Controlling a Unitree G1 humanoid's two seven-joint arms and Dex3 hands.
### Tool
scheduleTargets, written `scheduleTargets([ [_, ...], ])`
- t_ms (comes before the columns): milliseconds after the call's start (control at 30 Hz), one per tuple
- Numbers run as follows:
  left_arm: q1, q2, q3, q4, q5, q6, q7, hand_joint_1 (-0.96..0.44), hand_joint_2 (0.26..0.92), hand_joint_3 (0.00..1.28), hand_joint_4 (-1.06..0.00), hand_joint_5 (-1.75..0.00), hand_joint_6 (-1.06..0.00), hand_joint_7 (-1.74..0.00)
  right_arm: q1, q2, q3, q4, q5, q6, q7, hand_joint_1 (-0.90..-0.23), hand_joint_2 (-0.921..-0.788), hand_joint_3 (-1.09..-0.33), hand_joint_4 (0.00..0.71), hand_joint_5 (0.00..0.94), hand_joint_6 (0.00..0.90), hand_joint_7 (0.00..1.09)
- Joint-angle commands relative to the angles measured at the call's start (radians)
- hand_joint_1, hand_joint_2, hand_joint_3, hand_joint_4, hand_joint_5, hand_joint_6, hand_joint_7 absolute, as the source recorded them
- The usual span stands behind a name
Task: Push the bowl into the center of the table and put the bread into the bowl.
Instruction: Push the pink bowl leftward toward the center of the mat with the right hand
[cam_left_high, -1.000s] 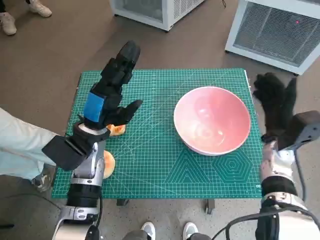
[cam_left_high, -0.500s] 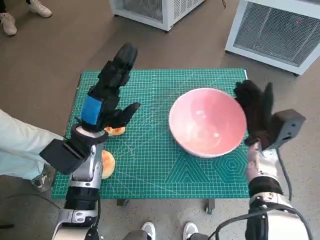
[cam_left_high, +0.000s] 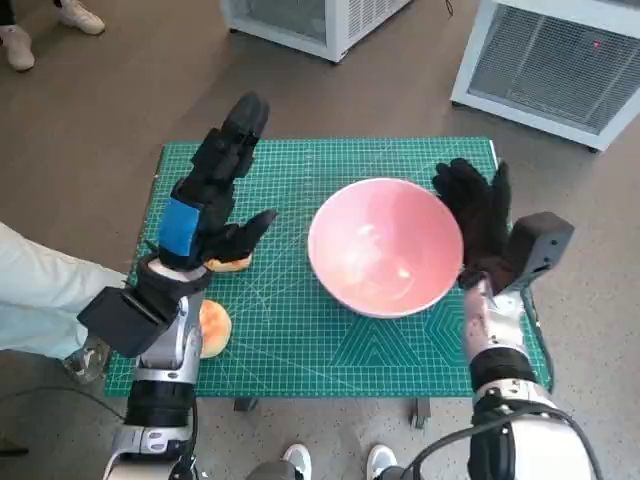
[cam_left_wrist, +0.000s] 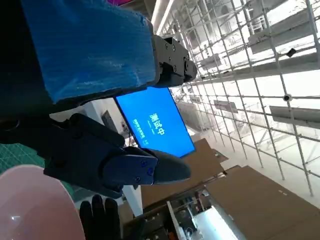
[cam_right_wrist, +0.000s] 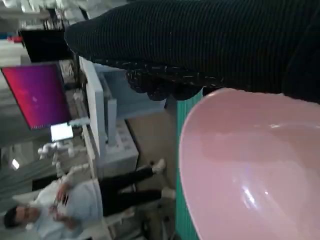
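The gloved right hand (cam_left_high: 478, 222) is flat against the right side of the pink bowl (cam_left_high: 384, 245), fingers up and spread, holding nothing, its palm touching the rim at the right of centre in the head view. From the right wrist view the glove (cam_right_wrist: 200, 45) runs as a dark band along the top of the frame with the bowl's (cam_right_wrist: 250, 165) pink inside filling the lower right (a person stands in the lower left corner of that picture). The bowl stands on the green cutting mat (cam_left_high: 300, 340), a little right of the mat's middle. Over on the left of the head frame, the left hand (cam_left_high: 205, 215) with its blue-taped back hangs above the mat, fingers stretched toward the upper part of the frame and thumb out to the right, empty and wide. Just below that hand, a piece of bread (cam_left_high: 228, 264) peeks out, and a second, rounder bread roll (cam_left_high: 214, 328) lies lower down, partly hidden by the left forearm. Both breads lie well apart from the bowl. Two white units stand on the floor along the top edge.
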Motion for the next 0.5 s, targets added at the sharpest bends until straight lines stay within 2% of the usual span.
scheduleTargets([
  [33, 0.03, 0.018, 0.009, -0.033, 0.006, 0.007, 0.004, -0.72, 0.921, 0.35, -0.16, 0.0, -0.2, -0.07, -0.019, 0.055, -0.036, 0.018, 0.04, 0.043, -0.007, -0.611, -0.921, -0.891, 0.193, 0.015, 0.201, 0.22],
  [233, 0.043, 0.027, 0.011, -0.041, 0.0, 0.013, 0.002, -0.72, 0.921, 0.37, -0.16, 0.0, -0.19, -0.06, -0.042, 0.09, -0.058, 0.018, 0.062, 0.064, -0.004, -0.603, -0.921, -0.883, 0.207, 0.016, 0.226, 0.22],
  [500, 0.066, 0.03, 0.014, -0.071, 0.003, 0.034, 0.009, -0.71, 0.921, 0.37, -0.15, 0.0, -0.19, -0.07, -0.063, 0.118, -0.067, 0.019, 0.063, 0.073, -0.007, -0.595, -0.921, -0.873, 0.204, 0.009, 0.234, 0.21],
])
